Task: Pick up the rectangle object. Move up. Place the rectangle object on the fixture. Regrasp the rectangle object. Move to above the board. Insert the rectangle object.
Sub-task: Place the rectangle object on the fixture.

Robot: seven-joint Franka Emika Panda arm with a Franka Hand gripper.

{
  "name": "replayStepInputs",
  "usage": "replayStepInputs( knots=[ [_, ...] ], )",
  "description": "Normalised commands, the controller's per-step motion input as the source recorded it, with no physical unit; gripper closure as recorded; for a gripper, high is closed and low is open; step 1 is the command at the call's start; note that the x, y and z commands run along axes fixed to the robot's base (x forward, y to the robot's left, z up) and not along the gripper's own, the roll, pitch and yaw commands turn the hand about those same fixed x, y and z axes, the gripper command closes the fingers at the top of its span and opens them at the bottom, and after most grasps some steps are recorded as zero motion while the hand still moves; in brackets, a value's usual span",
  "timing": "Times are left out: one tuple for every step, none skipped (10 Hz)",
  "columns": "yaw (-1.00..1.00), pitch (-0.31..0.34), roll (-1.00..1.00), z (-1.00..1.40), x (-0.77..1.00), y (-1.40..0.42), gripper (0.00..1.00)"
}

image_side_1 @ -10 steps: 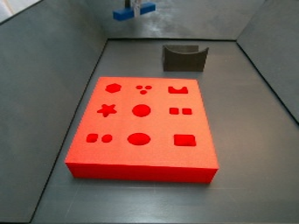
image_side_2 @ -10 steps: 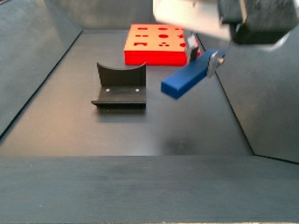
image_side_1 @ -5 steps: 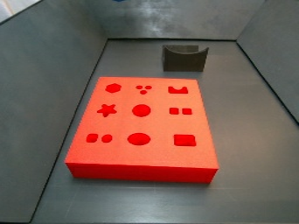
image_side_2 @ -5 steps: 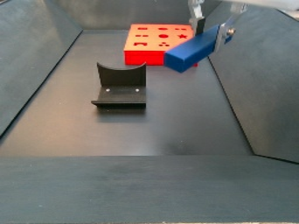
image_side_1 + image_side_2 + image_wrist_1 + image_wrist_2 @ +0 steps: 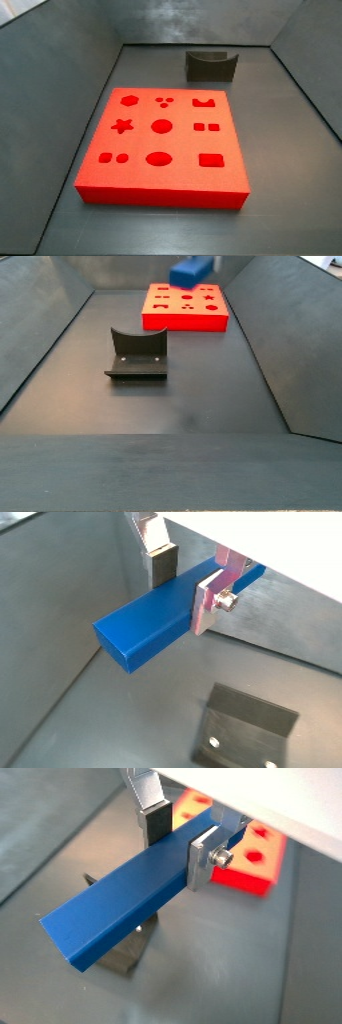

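One blue bar (image 5: 160, 617), one red board (image 5: 163, 142), one dark fixture (image 5: 210, 66), and one hand (image 5: 185, 584) are in play.

The hand is pinching the bar: in both wrist views its two silver fingers (image 5: 210, 604) press flat against the bar's long sides, near the middle, so the bar juts out past them on both sides with its square ends free. The jaws are spread only as wide as the bar is thick.

The bar hangs in the air, touching nothing but the fingers. In a side view only its end (image 5: 191, 271) shows at the upper edge of the picture, high over the far part of the bin near the board (image 5: 185, 308); the hand itself is cut off there.

In a wrist view the fixture (image 5: 249, 731) sits on the floor well below the bar. In a wrist view the board (image 5: 246, 854) lies beyond the fingers.

The board lies flat on the floor, its shaped holes empty. The fixture (image 5: 136, 354) stands apart from it, empty.
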Motion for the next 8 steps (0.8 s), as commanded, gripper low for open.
replayStepInputs(
  knots=[
    [1.00, 0.118, -0.19, 0.27, 1.00, -0.53, 1.00],
    [1.00, 0.167, -0.21, 0.21, 1.00, -0.41, 1.00],
    [1.00, 0.210, -0.23, 0.16, 1.00, -0.33, 1.00],
    [0.89, 0.240, -0.24, 0.13, 1.00, -0.26, 1.00],
    [0.64, 0.233, -0.20, 0.11, 1.00, -0.22, 1.00],
    [0.42, 0.219, -0.15, 0.09, 1.00, -0.17, 1.00],
    [0.23, 0.198, -0.11, 0.07, 1.00, -0.13, 1.00],
    [0.15, 0.186, -0.09, 0.06, 1.00, -0.10, 1.00]
  ],
)
